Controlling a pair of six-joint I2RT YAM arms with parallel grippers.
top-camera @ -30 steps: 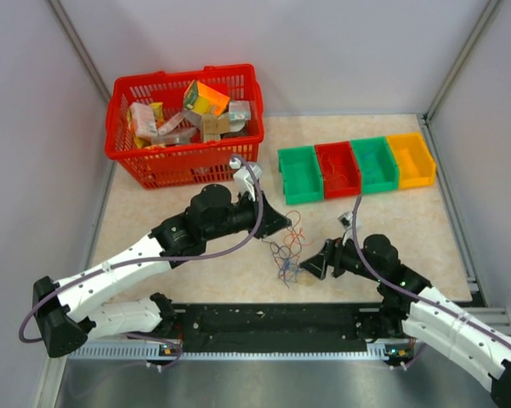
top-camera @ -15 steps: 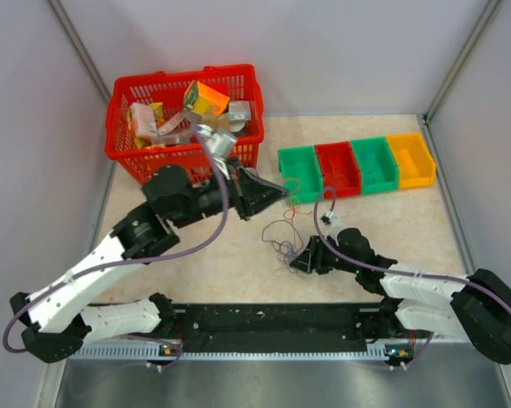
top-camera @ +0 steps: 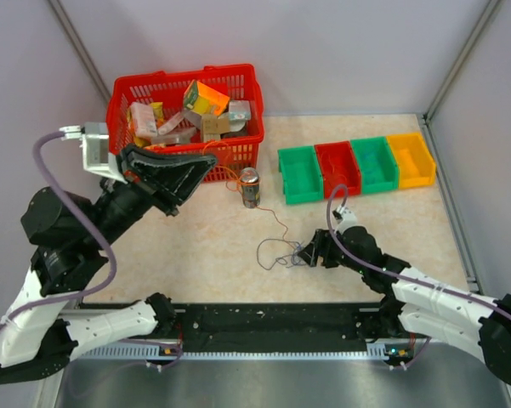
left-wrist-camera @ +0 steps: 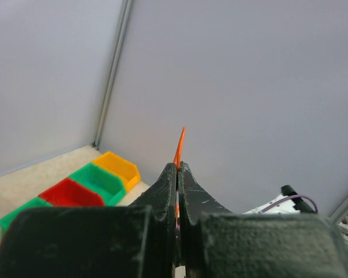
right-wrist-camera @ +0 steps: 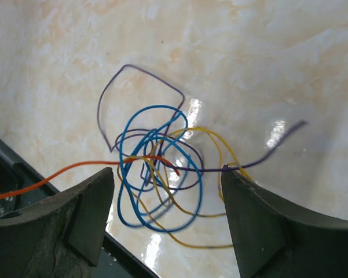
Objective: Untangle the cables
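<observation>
Seen from above, a small tangle of thin cables (top-camera: 281, 253) lies on the beige marbled table (top-camera: 178, 246), near the front edge and just left of the right gripper (top-camera: 304, 253). That gripper hangs low with its jaws spread wide. Its wrist camera shows the knot of blue, purple and yellow strands on the table between the two fingers, gripped by neither. One orange cable (left-wrist-camera: 180, 145) leads out of the knot, runs loosely across the table past an upright drink can (top-camera: 250, 188), and rises to the left gripper (top-camera: 208, 161), which is held high in front of a red basket (top-camera: 178, 76) of packets. The left jaws are pressed together on this cable, its short end poking out beyond the fingertips. Four small bins (top-camera: 354, 167), green, red, green and yellow, stand in a row at the back right
</observation>
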